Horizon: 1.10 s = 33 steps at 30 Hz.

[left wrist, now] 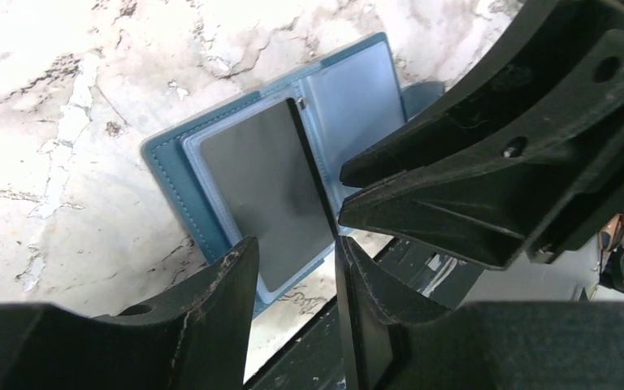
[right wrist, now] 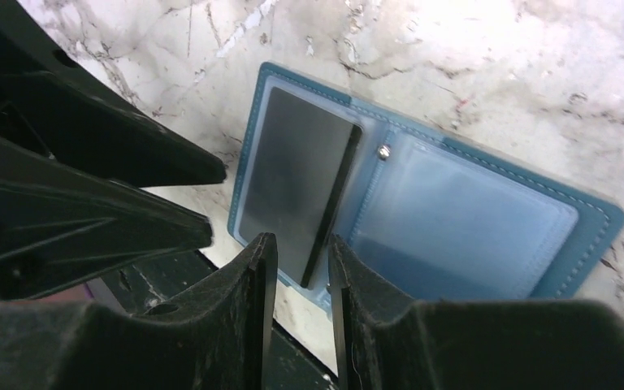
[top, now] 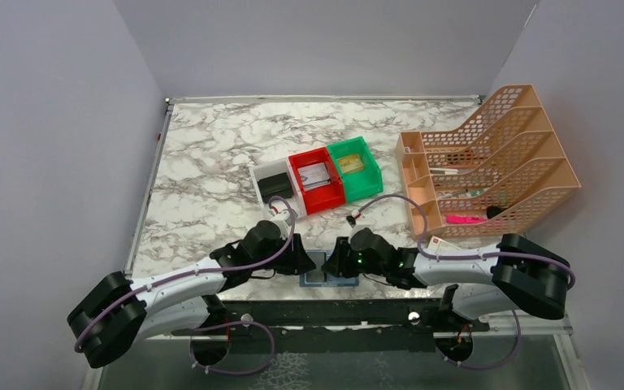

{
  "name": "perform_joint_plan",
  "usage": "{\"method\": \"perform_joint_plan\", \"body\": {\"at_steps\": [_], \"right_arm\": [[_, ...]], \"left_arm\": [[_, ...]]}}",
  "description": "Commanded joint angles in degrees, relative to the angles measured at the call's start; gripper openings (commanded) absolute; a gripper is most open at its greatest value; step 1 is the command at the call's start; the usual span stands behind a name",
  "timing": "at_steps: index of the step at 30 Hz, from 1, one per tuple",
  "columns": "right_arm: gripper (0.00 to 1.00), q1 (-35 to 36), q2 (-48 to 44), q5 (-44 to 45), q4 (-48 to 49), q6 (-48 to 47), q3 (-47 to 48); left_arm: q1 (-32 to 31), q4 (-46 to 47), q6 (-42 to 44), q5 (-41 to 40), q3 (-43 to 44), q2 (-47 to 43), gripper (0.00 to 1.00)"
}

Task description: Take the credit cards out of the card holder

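The teal card holder [top: 330,277] lies open flat at the table's near edge, between my two grippers. In the left wrist view, one pocket of the card holder [left wrist: 166,158] holds a dark grey credit card [left wrist: 268,187]. The card's edge toward the fold shows as a black strip. My left gripper [left wrist: 296,248] hovers open just short of the card's near end, with nothing between its fingers. In the right wrist view the same credit card [right wrist: 292,179] sits in the card holder [right wrist: 585,211]. My right gripper [right wrist: 302,244] is open over the card's near corner. The other pocket panel [right wrist: 463,219] looks pale and empty.
Three small bins stand mid-table: a white one [top: 275,185] holding a flat black wallet, a red one [top: 318,180] and a green one [top: 356,166]. A peach file organiser [top: 487,162] fills the right side. The table's front edge and a dark rail [top: 325,313] run right below the holder.
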Motion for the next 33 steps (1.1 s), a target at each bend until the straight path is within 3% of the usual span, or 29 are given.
{"method": "perform_joint_plan", "body": {"at_steps": [1, 10, 17, 28, 33], "right_arm": [[0.34, -0.2, 3.0, -0.2, 0.2, -0.3, 3.2], [0.28, -0.2, 6.4, 0.9, -0.4, 1.1, 3.3], [0.27, -0.3, 6.4, -0.1, 0.8, 1.2, 2.9], [0.02, -0.9, 2.8, -2.0, 4.8, 2.6, 0.0], [0.01, -1.7, -0.7, -1.1, 3.3, 2.6, -1.4]], "left_arm": [[-0.4, 2.7, -0.1, 0.3, 0.2, 2.5, 0.42], [-0.4, 4.4, 0.3, 0.5, -1.0, 6.2, 0.36], [-0.7, 5.4, 1.5, 1.7, -0.5, 9.1, 0.24], [-1.4, 5.9, 1.7, 2.1, 0.0, 11.1, 0.19], [-1.5, 5.5, 1.3, 1.2, -0.4, 10.9, 0.17]]}}
